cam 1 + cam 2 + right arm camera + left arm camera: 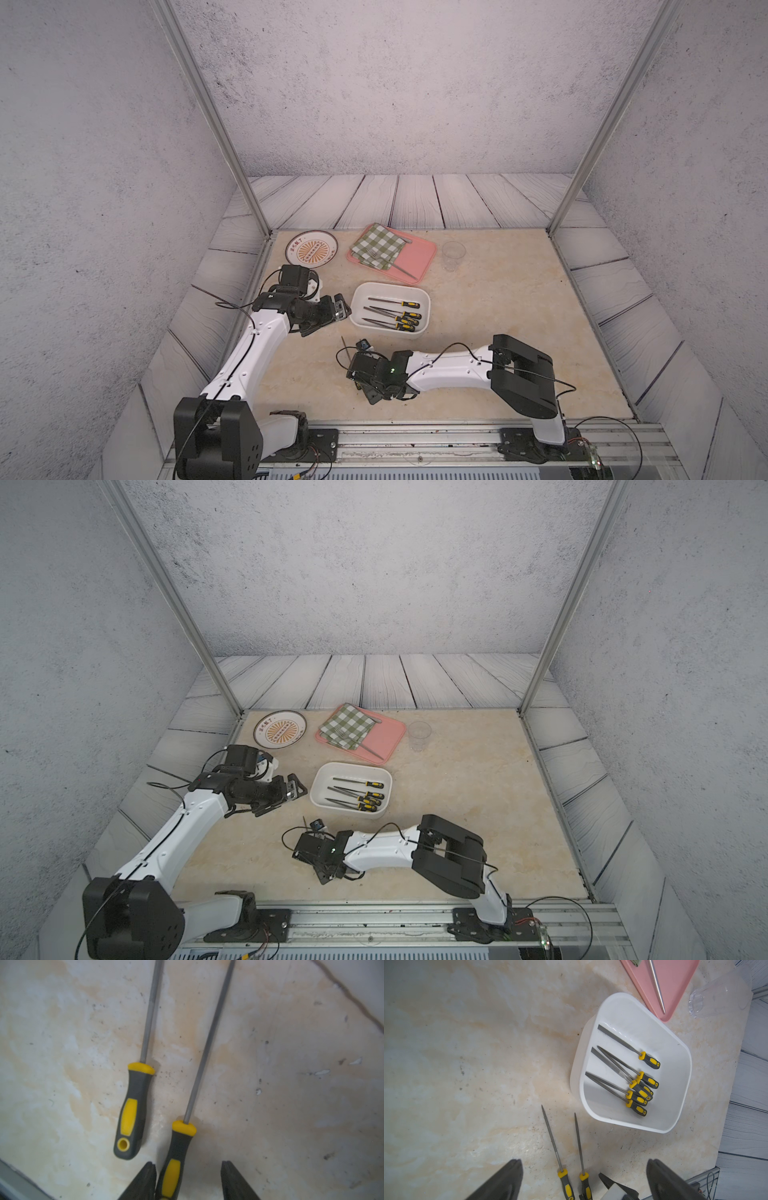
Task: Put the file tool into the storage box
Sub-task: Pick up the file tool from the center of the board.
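Storage box (675,1076): several stowed files (614,1039). You have two left out. One file (180,1147) sits between the spread, unclamped jaws of right gripper (188,1162), with its neighbour (135,1105) alongside. Left gripper (584,1160) — jaws spread, empty.

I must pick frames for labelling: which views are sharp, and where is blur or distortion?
In both top views light is even and soft, but the wide lens tilts the frame posts. Left wrist view: the storage box is sharp. Right wrist view: softer, the file handle by the right pincer is blurred.
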Tool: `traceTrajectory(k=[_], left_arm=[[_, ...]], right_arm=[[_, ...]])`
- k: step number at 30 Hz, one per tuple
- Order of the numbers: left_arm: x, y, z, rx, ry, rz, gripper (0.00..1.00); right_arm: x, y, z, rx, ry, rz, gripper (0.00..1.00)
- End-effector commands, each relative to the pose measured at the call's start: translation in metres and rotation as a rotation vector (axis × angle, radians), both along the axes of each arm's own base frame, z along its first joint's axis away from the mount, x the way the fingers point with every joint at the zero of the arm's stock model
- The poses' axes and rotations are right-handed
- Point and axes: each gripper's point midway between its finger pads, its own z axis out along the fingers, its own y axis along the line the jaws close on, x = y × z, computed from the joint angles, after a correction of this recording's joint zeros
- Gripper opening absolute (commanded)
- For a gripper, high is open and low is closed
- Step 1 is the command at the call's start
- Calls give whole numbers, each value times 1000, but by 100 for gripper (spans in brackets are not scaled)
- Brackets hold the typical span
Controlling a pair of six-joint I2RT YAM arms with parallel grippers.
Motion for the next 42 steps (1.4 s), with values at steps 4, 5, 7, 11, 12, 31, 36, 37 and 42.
traceTrajectory(k=[4, 5, 7, 11, 12, 31, 36, 37, 42], left_arm=[[2, -1, 8, -23, -31, 3, 99], [2, -1, 9, -27, -34, 3, 98], [2, -1, 9, -27, -36, 3, 98], [2, -2, 10, -32, -36, 3, 98], [1, -2, 10, -33, -37, 2, 98], [0, 17, 31, 54, -148, 63, 98], [-1, 27, 43, 84, -230, 113, 99], [-1, 28, 44, 88, -239, 117, 99], [-1, 27, 43, 84, -231, 114, 99]], right_arm=[[8, -20, -7, -102, -57, -17, 52], [7, -21, -7, -103, -58, -13, 51], [6, -20, -8, -98, -52, -3, 50], [2, -14, -12, -86, -35, 12, 48], [1, -13, -13, -81, -31, 18, 47], [9, -29, 23, -114, -178, 135, 13], [12, -40, 54, -112, -254, 219, 13], [12, -41, 61, -111, -268, 241, 13], [22, -49, 100, -85, -362, 312, 13]])
